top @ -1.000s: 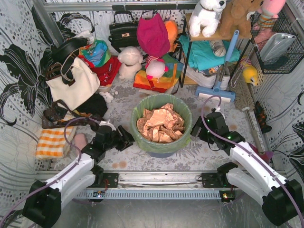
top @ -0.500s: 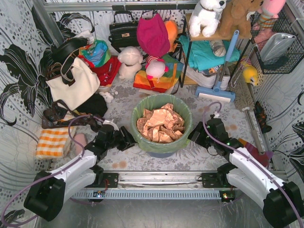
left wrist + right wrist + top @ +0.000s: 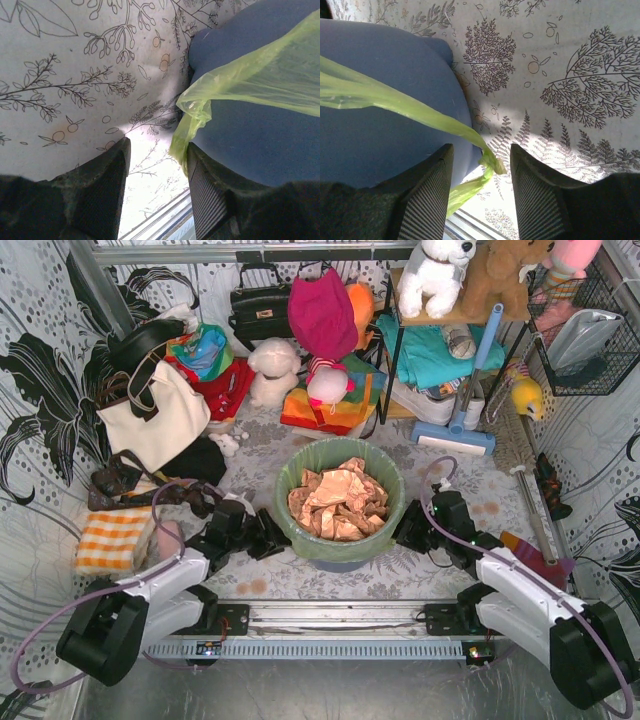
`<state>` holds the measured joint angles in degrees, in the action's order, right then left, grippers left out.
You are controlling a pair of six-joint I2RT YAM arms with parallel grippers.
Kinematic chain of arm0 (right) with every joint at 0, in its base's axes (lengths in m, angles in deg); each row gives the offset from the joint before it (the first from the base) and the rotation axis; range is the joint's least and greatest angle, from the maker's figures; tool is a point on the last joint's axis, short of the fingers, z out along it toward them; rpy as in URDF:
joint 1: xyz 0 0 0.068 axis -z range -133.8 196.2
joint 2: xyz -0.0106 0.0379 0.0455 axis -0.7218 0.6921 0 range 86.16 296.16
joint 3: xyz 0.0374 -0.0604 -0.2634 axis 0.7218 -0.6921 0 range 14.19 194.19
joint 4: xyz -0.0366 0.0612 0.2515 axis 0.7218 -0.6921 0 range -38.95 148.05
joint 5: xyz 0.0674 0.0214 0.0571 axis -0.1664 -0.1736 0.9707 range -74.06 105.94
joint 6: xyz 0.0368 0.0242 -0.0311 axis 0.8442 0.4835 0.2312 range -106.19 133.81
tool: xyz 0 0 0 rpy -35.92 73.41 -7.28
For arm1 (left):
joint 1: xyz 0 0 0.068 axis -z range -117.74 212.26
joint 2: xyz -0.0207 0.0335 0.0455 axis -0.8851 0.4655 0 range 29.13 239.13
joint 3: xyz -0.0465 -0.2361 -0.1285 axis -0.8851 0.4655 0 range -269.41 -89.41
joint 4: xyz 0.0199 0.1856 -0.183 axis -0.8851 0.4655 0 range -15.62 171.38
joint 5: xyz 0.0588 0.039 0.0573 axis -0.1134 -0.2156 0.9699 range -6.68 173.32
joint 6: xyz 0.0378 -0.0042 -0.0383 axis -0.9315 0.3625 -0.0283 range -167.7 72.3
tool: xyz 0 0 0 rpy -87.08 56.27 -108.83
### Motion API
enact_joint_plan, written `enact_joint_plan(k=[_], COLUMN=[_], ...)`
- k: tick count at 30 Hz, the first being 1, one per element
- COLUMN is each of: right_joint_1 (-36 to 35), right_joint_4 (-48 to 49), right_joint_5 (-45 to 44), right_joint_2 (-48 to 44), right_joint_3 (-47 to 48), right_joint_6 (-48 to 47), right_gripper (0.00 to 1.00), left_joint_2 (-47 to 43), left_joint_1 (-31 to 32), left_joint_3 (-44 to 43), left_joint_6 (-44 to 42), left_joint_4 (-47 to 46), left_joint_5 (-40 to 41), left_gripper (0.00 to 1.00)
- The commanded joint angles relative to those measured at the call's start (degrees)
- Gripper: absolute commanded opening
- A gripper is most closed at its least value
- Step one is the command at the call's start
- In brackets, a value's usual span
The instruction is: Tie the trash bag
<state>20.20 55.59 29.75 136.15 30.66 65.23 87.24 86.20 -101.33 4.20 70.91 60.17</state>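
Flanking trash bag (draped over blue bin); left hand, right hand both unclenched; bag edge hanging in each gap.

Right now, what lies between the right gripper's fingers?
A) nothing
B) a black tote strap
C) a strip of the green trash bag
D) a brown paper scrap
C: in the right wrist view, a strip of the trash bag hangs between the open fingers of the right gripper.
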Motion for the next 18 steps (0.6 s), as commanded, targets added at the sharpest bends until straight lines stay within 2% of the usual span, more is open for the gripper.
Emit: enact_joint_plan(k=[1, 4, 7, 14, 18], right_joint_1=[0.3, 0.3, 0.3, 0.3, 0.2], right_joint_4=[4.5, 5.4, 5.0, 0.6, -2.7], right_joint_5=[2.5, 2.8, 2.0, -1.4, -4.3], right_joint_2=[3.0, 4.8, 5.6, 4.3, 2.1], right_joint_3=[-0.8, -0.7, -0.8, -0.5, 0.0], right_joint_6=[-0.4, -0.5, -0.8, -1.1, -1.2], right_gripper=[0.48, 0.43, 0.36, 0.11, 0.00], left_joint_2=[1.8, 3.7, 5.9, 6.6, 5.1], left_joint_1=[-0.4, -0.3, -0.3, -0.3, -0.3], left_joint_3=[-2.4, -3.8, -5.0, -7.7, -9.3], left_joint_6=[-3.4, -4.8, -5.8, -7.7, -8.8], left_joint_4=[-2.0, 0.0, 2.3, 7.1, 11.0], left_joint_5=[0.2, 1.8, 3.2, 7.1, 10.0], left_gripper=[0.56, 0.53, 0.46, 0.33, 0.25])
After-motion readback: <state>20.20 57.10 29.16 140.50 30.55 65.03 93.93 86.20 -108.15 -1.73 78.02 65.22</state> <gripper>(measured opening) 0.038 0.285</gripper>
